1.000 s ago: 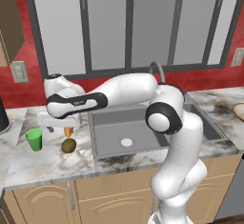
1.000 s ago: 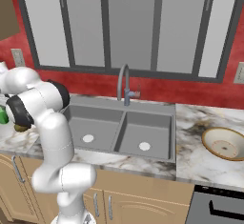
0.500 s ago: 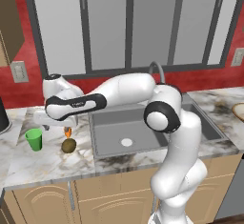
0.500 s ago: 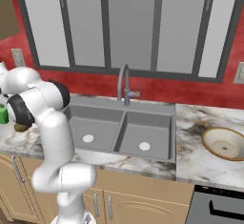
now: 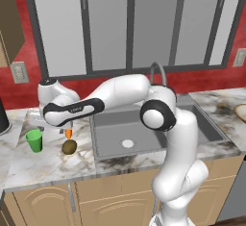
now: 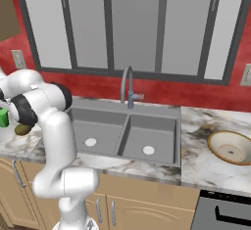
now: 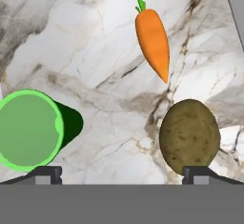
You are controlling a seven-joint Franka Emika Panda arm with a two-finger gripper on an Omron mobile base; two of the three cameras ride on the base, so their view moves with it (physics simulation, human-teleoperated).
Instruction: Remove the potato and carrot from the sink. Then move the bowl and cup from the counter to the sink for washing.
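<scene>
On the white marble counter (image 5: 43, 165) left of the sink (image 5: 144, 133) stand the green cup (image 5: 33, 140), the olive-brown potato (image 5: 69, 146) and the orange carrot (image 5: 68, 133). My gripper (image 7: 121, 174) hangs open just above them, with nothing between its fingers. In the hand view the cup (image 7: 31, 130) is by the left fingertip, the potato (image 7: 189, 136) by the right one, and the carrot (image 7: 152, 39) lies beyond. The tan bowl (image 6: 230, 147) sits on the counter far right of the sink (image 6: 122, 131). In the right base view the arm partly hides the cup (image 6: 4, 117) and the potato (image 6: 22, 128).
A curved grey faucet (image 6: 126, 84) rises behind the double basin, with a white drain disc (image 5: 128, 144) in the near basin. A red wall and windows back the counter. A dark appliance (image 5: 2, 117) stands at the far left edge.
The hand has sunk slightly and drifted a little left over the counter. Its jaws have stayed open. The cup, potato and carrot have not moved.
</scene>
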